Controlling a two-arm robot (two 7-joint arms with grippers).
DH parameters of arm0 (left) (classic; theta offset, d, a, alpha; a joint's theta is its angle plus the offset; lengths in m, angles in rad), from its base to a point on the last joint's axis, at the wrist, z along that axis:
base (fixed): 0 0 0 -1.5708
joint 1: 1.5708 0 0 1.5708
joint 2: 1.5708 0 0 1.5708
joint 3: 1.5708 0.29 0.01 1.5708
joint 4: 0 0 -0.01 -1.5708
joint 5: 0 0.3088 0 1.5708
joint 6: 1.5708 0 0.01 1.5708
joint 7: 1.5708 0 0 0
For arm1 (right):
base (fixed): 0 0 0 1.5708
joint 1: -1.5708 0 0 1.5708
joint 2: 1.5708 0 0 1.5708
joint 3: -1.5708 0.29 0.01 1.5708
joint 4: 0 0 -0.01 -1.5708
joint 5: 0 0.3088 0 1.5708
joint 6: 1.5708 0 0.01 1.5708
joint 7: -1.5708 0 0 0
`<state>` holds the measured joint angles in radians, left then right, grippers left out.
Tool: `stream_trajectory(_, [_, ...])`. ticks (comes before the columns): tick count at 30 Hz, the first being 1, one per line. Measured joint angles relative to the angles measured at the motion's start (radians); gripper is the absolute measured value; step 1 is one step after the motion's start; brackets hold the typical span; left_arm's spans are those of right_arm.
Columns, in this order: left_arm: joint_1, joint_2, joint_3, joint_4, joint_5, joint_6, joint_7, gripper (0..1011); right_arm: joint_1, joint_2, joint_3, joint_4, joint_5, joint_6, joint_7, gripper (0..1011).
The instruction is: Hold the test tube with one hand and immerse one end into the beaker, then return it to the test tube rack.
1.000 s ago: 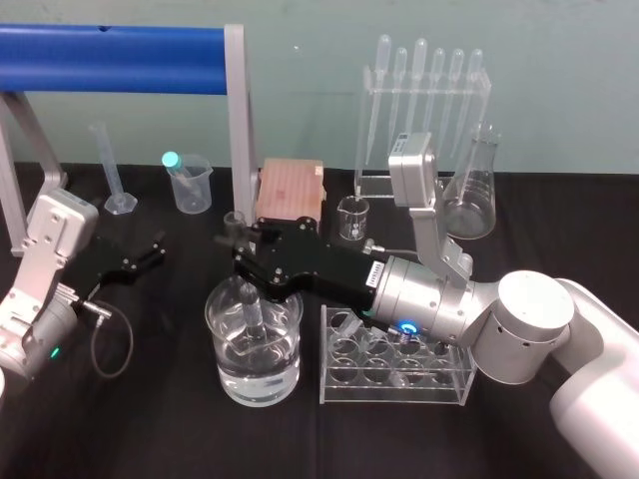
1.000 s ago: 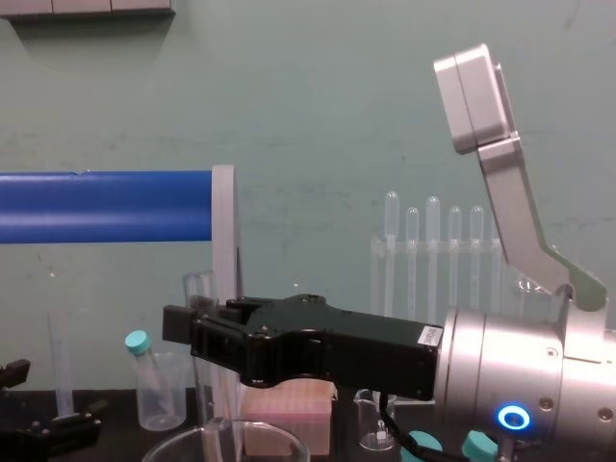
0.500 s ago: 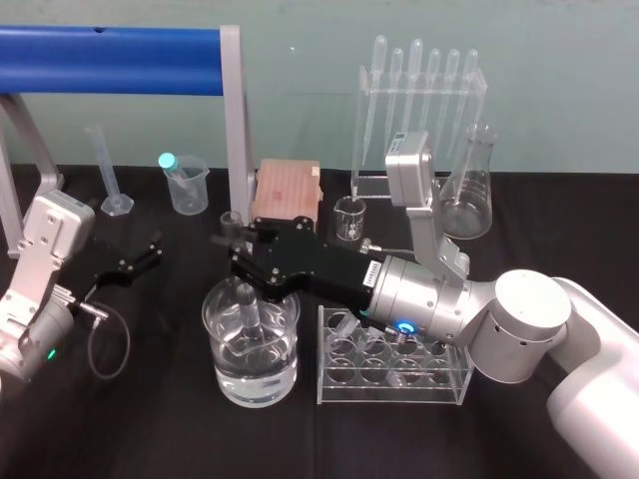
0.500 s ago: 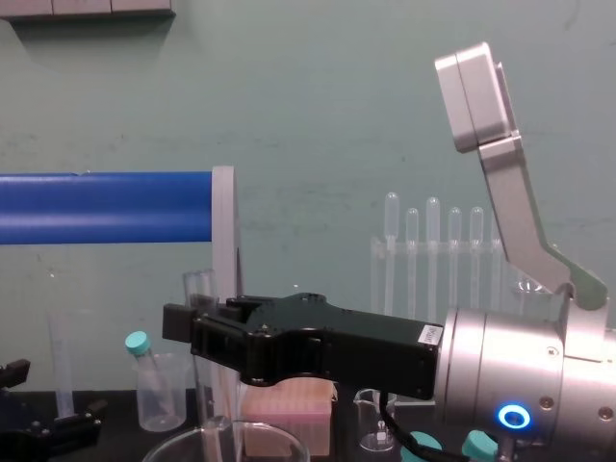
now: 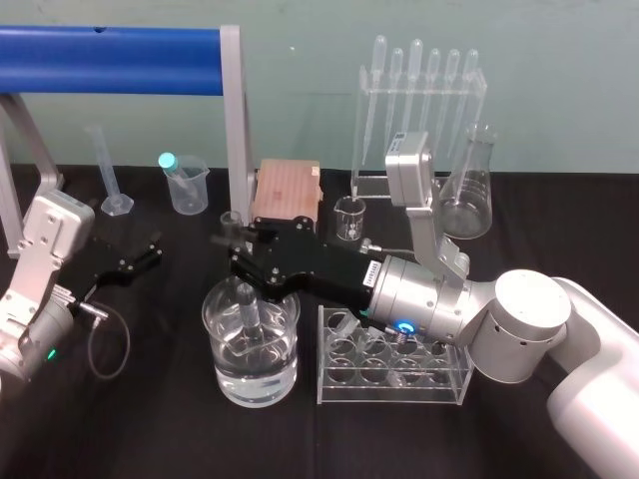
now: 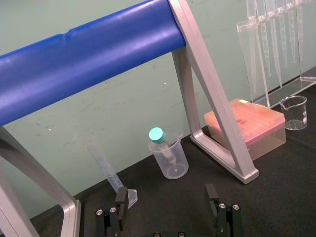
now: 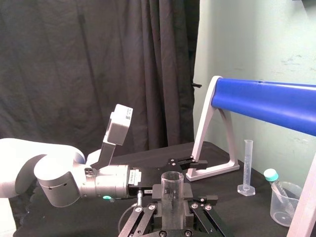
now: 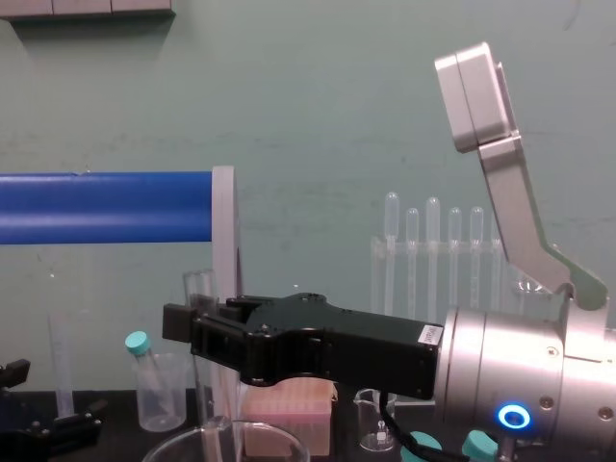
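Test tube (image 5: 249, 305) upright, clamped between the black fingers of the right tool (image 5: 238, 257), which reaches in level from the right, above the beaker (image 5: 222, 375). The tube's open top stands clear above the fingers. Its lower part hangs inside the beaker's rim, down toward the clear liquid, and we cannot tell whether the round end breaks the surface. In the right wrist view we see the tube (image 7: 171, 190) centred between the two closed-in fingers. The beaker stands on the black table (image 5: 150, 424), just beside the left end of the clear test tube rack (image 5: 394, 391). The left tool (image 5: 153, 250) sits low at the left of the table, well apart from the beaker, with its fingers spread wide. Along the back we note a graduated cylinder (image 5: 115, 185), a plastic beaker (image 5: 190, 190) holding a teal-capped tube (image 5: 172, 163), a pink box (image 5: 287, 190), a small glass beaker (image 5: 351, 220), a conical flask (image 5: 466, 195) and a dropper stand (image 5: 419, 110). A blue bar (image 5: 110, 45) on a grey frame crosses overhead at the left.
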<state>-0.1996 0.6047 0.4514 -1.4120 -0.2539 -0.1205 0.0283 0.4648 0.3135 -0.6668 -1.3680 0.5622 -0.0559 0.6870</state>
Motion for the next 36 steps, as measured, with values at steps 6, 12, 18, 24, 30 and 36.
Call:
stream_trajectory(6, [0.0,0.0,0.0,0.0,0.0,0.0,0.0,1000,0.0,0.0,0.0,0.0,0.0,0.0,0.0,228])
stream_trajectory(12, [0.0,0.0,0.0,0.0,0.0,0.0,0.0,1000,0.0,0.0,0.0,0.0,0.0,0.0,0.0,228])
stream_trajectory(18, [0.0,0.0,0.0,0.0,0.0,0.0,0.0,1000,0.0,0.0,0.0,0.0,0.0,0.0,0.0,228])
stream_trajectory(24, [0.0,0.0,0.0,0.0,0.0,0.0,0.0,1000,0.0,0.0,0.0,0.0,0.0,0.0,0.0,228])
stream_trajectory(30, [0.0,0.0,0.0,0.0,0.0,0.0,0.0,1000,0.0,0.0,0.0,0.0,0.0,0.0,0.0,228])
stream_trajectory(36, [0.0,0.0,0.0,0.0,0.0,0.0,0.0,1000,0.0,0.0,0.0,0.0,0.0,0.0,0.0,228])
